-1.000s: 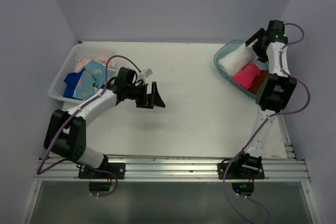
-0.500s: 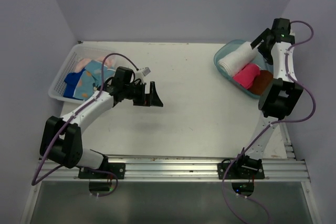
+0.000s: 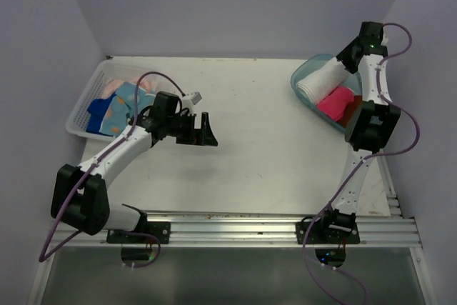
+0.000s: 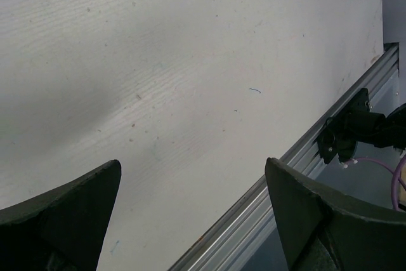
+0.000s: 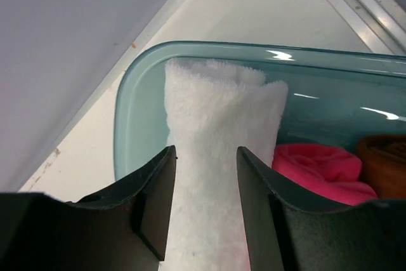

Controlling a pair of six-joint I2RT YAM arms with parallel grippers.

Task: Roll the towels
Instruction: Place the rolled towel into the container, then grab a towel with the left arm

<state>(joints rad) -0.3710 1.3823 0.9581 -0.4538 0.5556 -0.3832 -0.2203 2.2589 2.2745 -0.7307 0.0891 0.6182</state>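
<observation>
Basket [image 3: 80, 116] far left holds the flat towels, not rolled yet: peach towel [image 3: 114, 87], light blue towel [image 3: 123, 101], dark blue towel [image 3: 96, 108]. L gripper [image 3: 208, 130] hangs over the bare table [image 3: 264, 141] just right of the basket. Its fingers are spread wide w/ nothing in them. L arm is bent at the elbow & points toward the middle.

Far right, teal tub [image 3: 298, 75] holds three rolls: white towel [image 3: 321, 80], pink towel [image 3: 334, 101], brown towel [image 3: 355, 111]. R arm stands tall & tips down into the tub. R gripper [image 5: 206, 150] hangs part open just over the white towel.

Prob the step is setting that roll in place. Nxt: lift straight up so the roll won't come undone, then L goes for a basket towel.
</observation>
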